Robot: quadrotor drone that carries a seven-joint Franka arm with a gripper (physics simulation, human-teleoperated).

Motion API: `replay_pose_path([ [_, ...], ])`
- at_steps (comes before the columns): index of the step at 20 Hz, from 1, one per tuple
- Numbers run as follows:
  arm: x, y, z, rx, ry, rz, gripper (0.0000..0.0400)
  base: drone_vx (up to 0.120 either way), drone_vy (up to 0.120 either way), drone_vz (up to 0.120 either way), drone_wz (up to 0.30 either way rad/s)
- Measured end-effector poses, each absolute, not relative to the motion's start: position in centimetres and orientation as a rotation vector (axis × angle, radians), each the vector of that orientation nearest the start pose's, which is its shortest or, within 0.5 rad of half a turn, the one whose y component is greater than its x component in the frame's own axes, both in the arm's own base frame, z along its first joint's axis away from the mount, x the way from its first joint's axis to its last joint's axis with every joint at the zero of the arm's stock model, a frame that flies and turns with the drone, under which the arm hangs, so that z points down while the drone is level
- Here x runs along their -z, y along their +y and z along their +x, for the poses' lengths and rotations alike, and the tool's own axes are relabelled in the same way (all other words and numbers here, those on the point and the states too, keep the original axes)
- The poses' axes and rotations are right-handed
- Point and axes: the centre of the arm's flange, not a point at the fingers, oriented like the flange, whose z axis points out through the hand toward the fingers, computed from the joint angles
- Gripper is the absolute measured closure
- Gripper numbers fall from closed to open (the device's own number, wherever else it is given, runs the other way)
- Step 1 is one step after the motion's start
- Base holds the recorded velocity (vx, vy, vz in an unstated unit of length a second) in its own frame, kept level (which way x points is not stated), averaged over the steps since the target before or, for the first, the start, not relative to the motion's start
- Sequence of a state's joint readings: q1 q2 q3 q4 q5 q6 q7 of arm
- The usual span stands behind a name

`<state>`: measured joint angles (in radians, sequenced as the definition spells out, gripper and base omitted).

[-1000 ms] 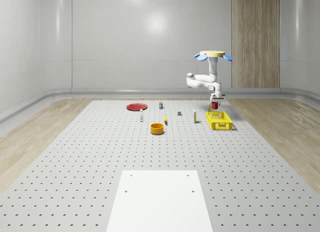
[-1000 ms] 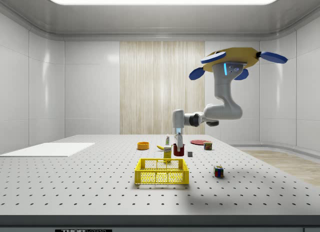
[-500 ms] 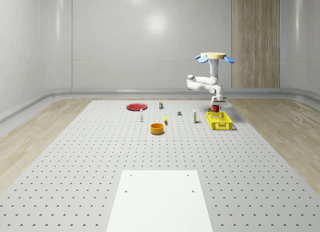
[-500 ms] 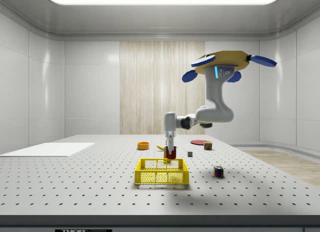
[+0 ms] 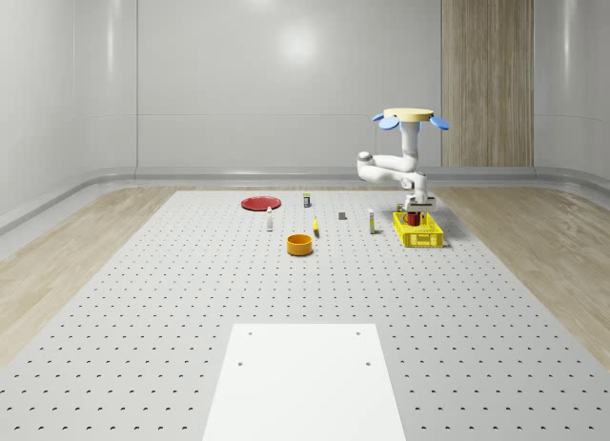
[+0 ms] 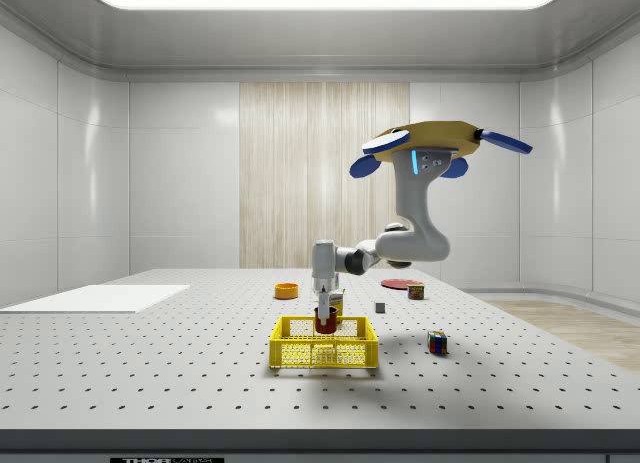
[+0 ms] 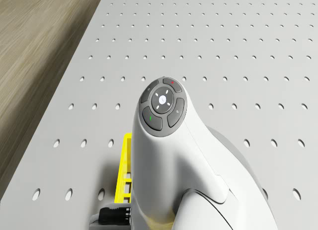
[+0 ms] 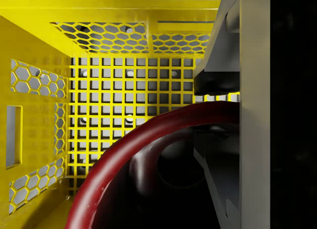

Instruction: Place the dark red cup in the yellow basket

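Wrist view first: cup (image 8: 114,174) rim right under the camera, dark red, mouth up, with a finger (image 8: 223,90) clamped on the rim wall, so I've got the gripper (image 8: 218,140) shut on the cup. Straight below and beyond the cup is the basket (image 8: 34,90) mesh floor and its walls on the far sides, so the cup sits inside the basket outline, upright, long axis vertical; whether its base touches the floor I can't tell. Side view agrees: gripper (image 6: 323,301) points straight down, cup (image 6: 326,320) partly below the basket (image 6: 322,351) rim, roughly mid-basket. My read is the coming move turns on that vertical gap only, then opening the fingers. Drone view: arm (image 7: 169,140) just in front of the camera, basket (image 7: 124,175) edge poking out beneath it. Further off, the drone (image 6: 430,143) hovers above the table (image 6: 150,383), beside the basket toward the side view's right. Whole-scene view: drone (image 5: 408,117), basket (image 5: 417,231) below it.
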<state>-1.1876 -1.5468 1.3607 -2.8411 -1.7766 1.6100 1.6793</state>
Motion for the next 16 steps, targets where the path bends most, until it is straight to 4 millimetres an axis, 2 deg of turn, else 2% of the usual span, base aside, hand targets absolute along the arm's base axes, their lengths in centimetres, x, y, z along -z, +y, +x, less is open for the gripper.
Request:
replay_pose_path([
  [5,-49.7,0.6,31.5,-0.786,-0.002,0.001,0.0300,0.104,0.000,0.000,0.000],
  [16,-52.9,0.6,31.5,-0.786,-0.002,0.001,0.0300,0.000,0.000,0.000,0.000],
])
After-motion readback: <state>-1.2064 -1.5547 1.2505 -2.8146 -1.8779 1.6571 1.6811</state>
